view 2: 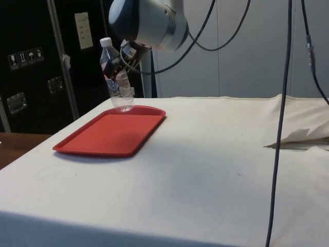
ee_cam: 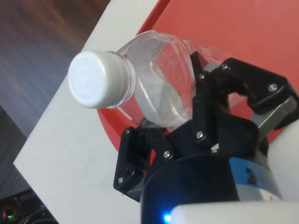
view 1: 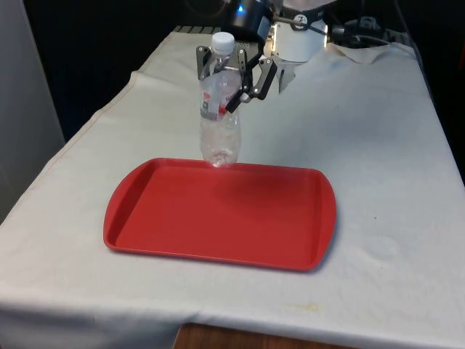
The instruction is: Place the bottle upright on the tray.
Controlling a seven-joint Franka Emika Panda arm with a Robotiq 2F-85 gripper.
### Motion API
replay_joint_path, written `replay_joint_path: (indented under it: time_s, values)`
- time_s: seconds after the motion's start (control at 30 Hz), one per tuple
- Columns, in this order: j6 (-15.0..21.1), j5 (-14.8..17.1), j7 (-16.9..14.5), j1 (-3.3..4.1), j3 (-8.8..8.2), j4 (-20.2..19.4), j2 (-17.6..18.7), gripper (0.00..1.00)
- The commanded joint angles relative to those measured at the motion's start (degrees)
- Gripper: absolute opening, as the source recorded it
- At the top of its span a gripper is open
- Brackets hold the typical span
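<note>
Because your black two-finger gripper [view 1: 231, 78] has its jaws clamped round the clear plastic bottle's [view 1: 219, 109] upper body, it stands upright, base over the red plastic tray's [view 1: 218, 218] far rim.

A clear plastic bottle with a white ribbed cap [view 1: 219, 116] is seen, thin and crinkled, with shiny spots on its sides (the cap looks smooth on top). The flat red plastic tray [view 1: 218, 218] is made smooth, with a soft shine. The table is covered by a white cloth [view 1: 378, 145], matt and a little wrinkled. The black two-finger gripper [view 1: 231, 73] is made of dull hard plastic, and small shiny metal screws are set in it.
</note>
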Motion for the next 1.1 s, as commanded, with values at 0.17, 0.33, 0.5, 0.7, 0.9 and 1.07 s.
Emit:
replay_joint_path:
  time_s: [0.17,0.33,0.5,0.7,0.9,1.07]
  values:
    - [1.20,0.00,1.15,0.06,0.06,0.34,0.86,0.36]
    - [3.44,-0.63,3.21,-0.29,1.09,1.72,1.95,0.36]
    - [3.55,-0.06,3.38,0.23,0.11,1.38,2.81,0.36]
    - [6.02,-0.92,5.79,0.00,1.15,2.81,4.13,0.36]
    - [7.62,-1.09,7.22,0.11,1.60,3.09,5.50,0.36]
    - [8.94,-1.20,8.25,0.23,2.29,3.44,7.22,0.36]
